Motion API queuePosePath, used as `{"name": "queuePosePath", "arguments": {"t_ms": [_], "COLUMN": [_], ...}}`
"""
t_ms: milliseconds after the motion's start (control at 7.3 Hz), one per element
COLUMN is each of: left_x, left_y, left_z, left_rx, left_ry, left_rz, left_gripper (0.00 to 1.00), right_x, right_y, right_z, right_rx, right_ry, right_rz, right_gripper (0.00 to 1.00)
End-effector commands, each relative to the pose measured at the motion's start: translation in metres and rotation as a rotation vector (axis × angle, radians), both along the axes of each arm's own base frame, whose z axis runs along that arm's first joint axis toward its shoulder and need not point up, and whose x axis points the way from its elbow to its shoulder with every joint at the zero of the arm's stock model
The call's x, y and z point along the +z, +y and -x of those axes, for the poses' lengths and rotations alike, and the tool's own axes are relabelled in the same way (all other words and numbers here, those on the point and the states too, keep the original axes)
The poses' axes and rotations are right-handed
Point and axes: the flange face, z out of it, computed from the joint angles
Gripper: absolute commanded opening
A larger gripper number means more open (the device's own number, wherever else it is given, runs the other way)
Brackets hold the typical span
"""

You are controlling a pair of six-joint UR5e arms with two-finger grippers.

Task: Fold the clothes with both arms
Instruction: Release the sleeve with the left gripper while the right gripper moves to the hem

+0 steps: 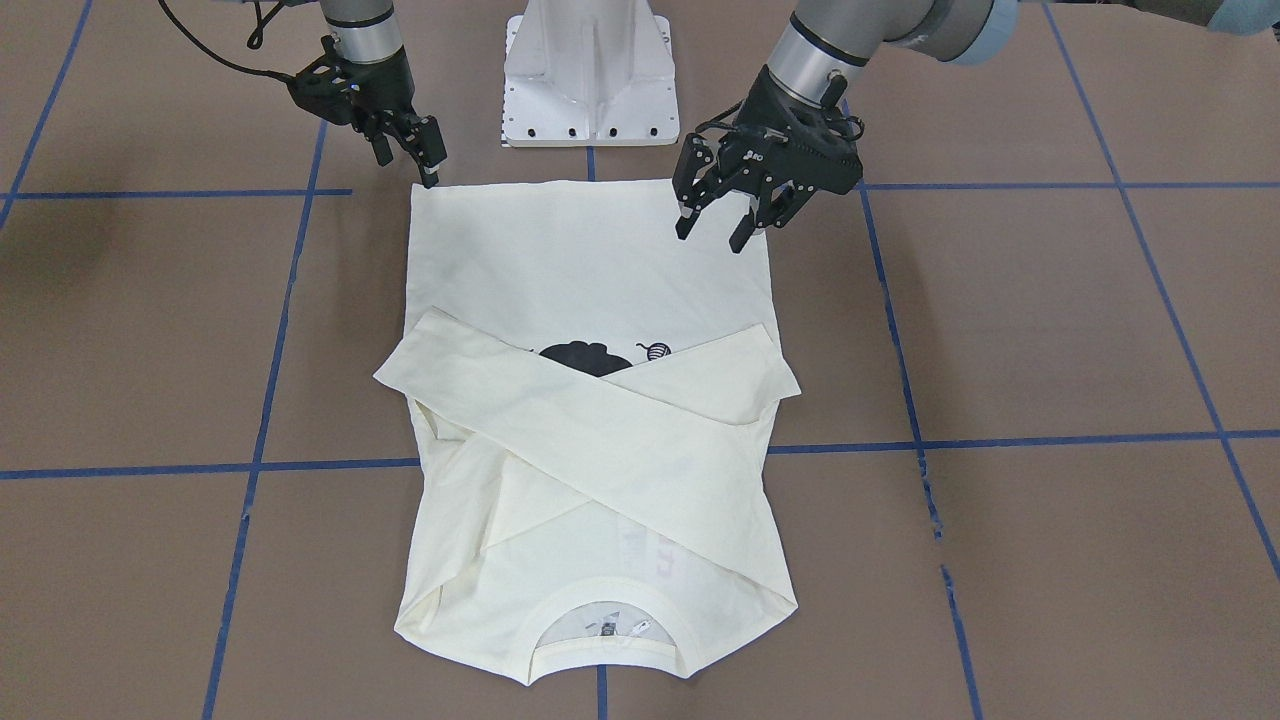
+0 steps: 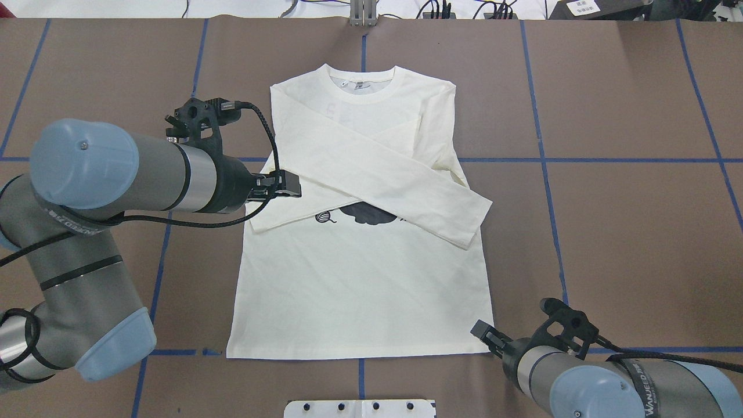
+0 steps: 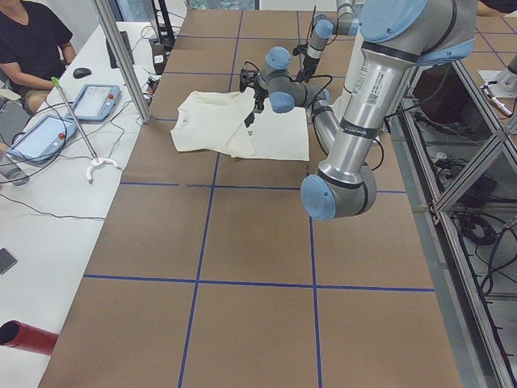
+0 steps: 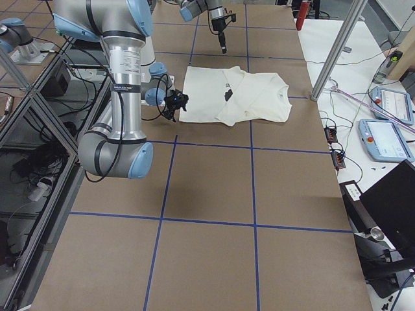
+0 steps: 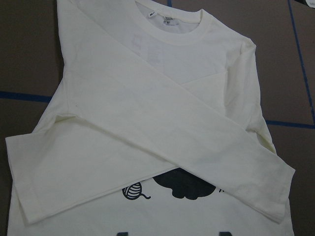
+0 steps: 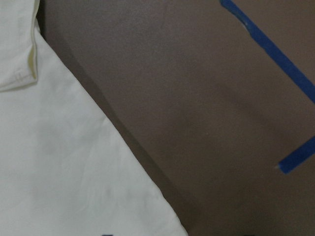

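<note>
With both sleeves crossed over the long-sleeved shirt, the left gripper hangs spread above the hem and the right gripper, wide open, just off the hem corner, likely readying the lengthwise fold.

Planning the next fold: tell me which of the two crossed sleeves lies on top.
The sleeve running from the shirt's robot-left shoulder to the cuff on the robot's right lies on top; the other sleeve passes beneath it.
</note>
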Motion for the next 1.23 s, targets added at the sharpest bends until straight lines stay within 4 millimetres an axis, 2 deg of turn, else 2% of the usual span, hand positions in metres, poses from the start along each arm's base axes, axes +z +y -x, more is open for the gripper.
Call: {"name": "queuePosePath", "arguments": {"t_ms": [0,548,685,959,1096], "left_x": [0.005,0.006,0.006,0.005,0.004], "left_y": [0.001,0.001,0.001,0.001,0.001], "left_z": [0.000,0.000,0.000,0.000,0.000], "left_rx": [0.001,0.001,0.001,0.001,0.001], "left_ry": [-0.007,-0.008,-0.008,-0.006,-0.005], "left_rz": [0.005,0.007,0.007,0.006,0.005], "left_gripper": [0.70,0.71,0.71,0.71,0.71], "right_x": [0.005,0.014,0.014,0.013,0.010], "right_y": [0.003,0.006,0.005,0.005,0.005], "right_z": [0.012,0.023,0.024,0.023,0.022], "right_rx": [-0.014,-0.022,-0.022,-0.023,-0.024], "right_ry": [0.012,0.032,0.033,0.029,0.023], "right_rz": [0.011,0.012,0.012,0.012,0.013], "right_gripper": [0.91,0.86,0.63,0.00,0.00]}}
